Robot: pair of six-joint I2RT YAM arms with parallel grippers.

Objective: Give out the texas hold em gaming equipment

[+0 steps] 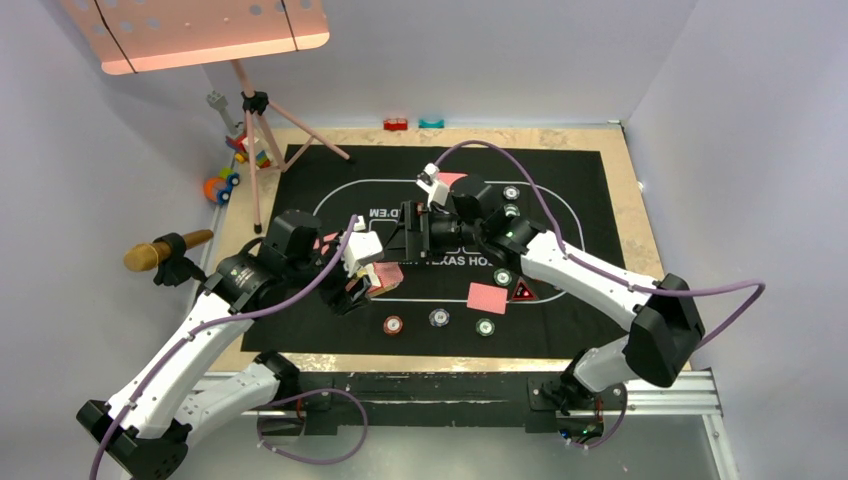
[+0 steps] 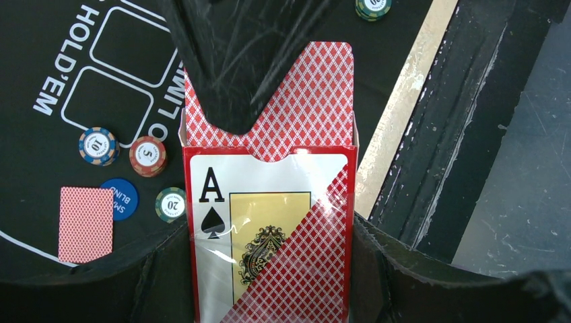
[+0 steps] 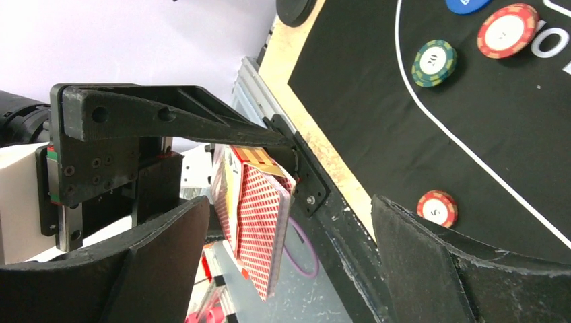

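Left tool (image 2: 269,282): we see it clamped on the card box (image 2: 269,229).
Right tool (image 3: 289,262): fingers apart, nothing held.
Risk: our top card (image 2: 306,101) could slide out, since nothing pinches it.

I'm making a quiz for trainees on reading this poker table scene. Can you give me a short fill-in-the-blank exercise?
1. The left gripper is shut on the ____ of playing cards.
2. The card box shows the ace of ____.
3. The right gripper is ____.
4. The loose card lies face ____.

Missing: box; spades; open; down
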